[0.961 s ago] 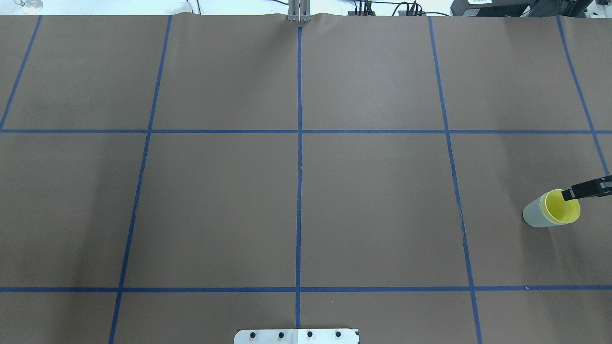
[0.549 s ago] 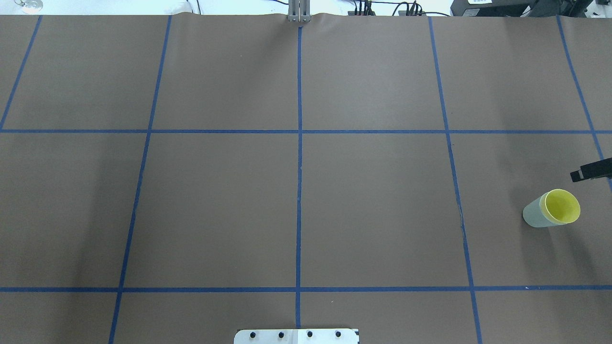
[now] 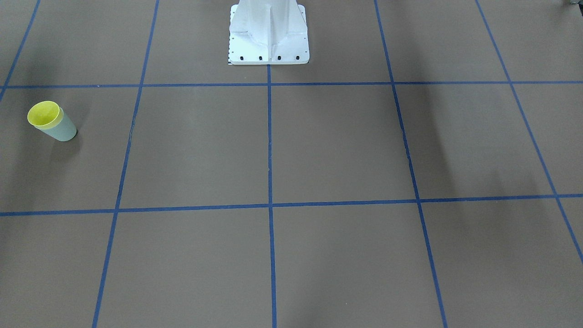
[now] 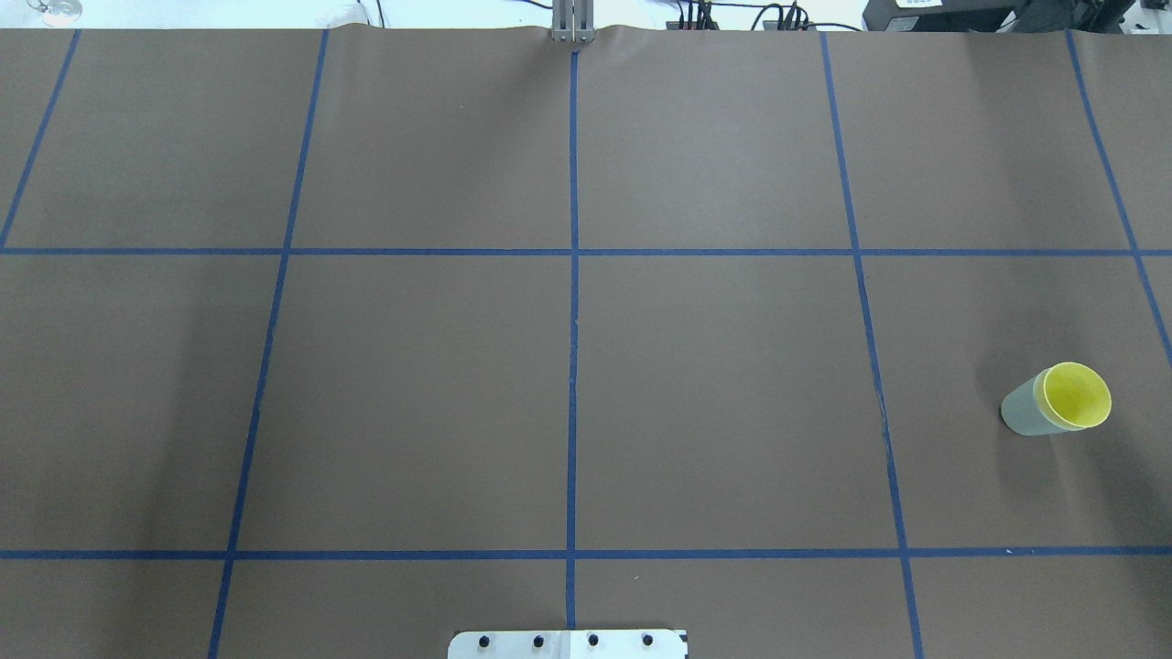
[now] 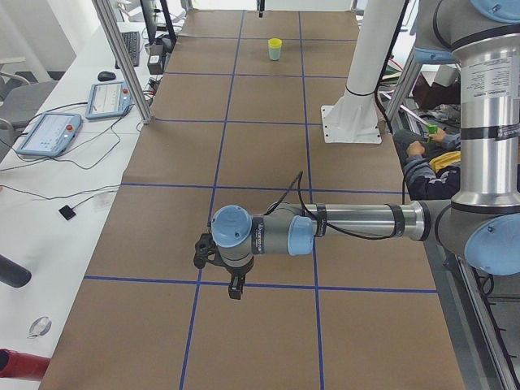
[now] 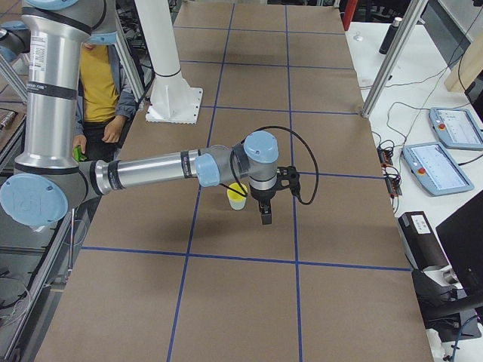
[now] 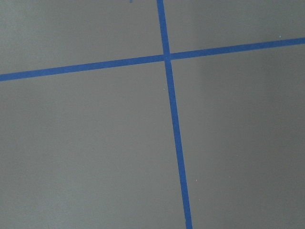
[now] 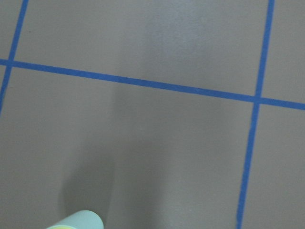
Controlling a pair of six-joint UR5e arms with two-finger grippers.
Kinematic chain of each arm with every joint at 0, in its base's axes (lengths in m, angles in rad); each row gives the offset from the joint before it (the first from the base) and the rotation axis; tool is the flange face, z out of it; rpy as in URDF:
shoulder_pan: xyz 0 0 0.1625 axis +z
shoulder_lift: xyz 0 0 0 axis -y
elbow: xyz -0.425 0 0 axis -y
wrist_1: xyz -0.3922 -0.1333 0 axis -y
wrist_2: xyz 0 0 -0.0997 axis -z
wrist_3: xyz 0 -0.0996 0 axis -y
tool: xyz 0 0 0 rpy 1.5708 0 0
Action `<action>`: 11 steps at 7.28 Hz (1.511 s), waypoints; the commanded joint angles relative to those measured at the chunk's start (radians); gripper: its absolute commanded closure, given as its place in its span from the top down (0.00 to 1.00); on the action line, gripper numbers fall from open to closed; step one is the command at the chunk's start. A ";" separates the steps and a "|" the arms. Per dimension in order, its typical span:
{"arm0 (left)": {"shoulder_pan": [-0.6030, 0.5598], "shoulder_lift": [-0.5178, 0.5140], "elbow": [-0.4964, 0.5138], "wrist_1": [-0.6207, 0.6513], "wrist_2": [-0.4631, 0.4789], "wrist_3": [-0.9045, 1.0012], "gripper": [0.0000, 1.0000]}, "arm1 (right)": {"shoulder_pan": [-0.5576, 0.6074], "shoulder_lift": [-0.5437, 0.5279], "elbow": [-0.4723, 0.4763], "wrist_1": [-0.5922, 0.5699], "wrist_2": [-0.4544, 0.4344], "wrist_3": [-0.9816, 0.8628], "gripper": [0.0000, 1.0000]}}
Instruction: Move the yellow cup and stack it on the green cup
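The yellow cup [image 4: 1073, 395] sits nested inside the green cup [image 4: 1021, 414] at the table's right side, both upright. The pair also shows in the front view, yellow cup [image 3: 43, 114] in green cup [image 3: 63, 130], and in the right side view [image 6: 237, 197]. The green cup's edge [image 8: 78, 220] shows at the bottom of the right wrist view. My right gripper [image 6: 265, 215] hangs just beside the cups, apart from them; I cannot tell whether it is open. My left gripper [image 5: 234, 288] hangs over bare table far from the cups; I cannot tell whether it is open or closed.
The white robot pedestal [image 3: 268, 36] stands at the table's near middle. A person in a yellow shirt [image 6: 98, 83] is beside the robot. Tablets [image 5: 49, 134] and cables lie on the side bench. Blue tape lines [image 4: 573, 275] grid the brown table.
The right gripper's fingertip was at the yellow cup's rim, then drew away up and right, and has left the overhead view. The stacked cups have not moved.
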 commanded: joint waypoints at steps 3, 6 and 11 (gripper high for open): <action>0.000 0.000 0.000 0.003 0.000 0.000 1.00 | 0.101 -0.071 -0.036 -0.117 -0.042 -0.251 1.00; -0.006 0.025 -0.038 0.006 0.015 0.003 1.00 | 0.101 -0.071 -0.061 -0.117 -0.042 -0.252 1.00; -0.029 0.041 -0.059 0.006 0.015 0.003 1.00 | 0.101 -0.074 -0.073 -0.117 -0.040 -0.252 1.00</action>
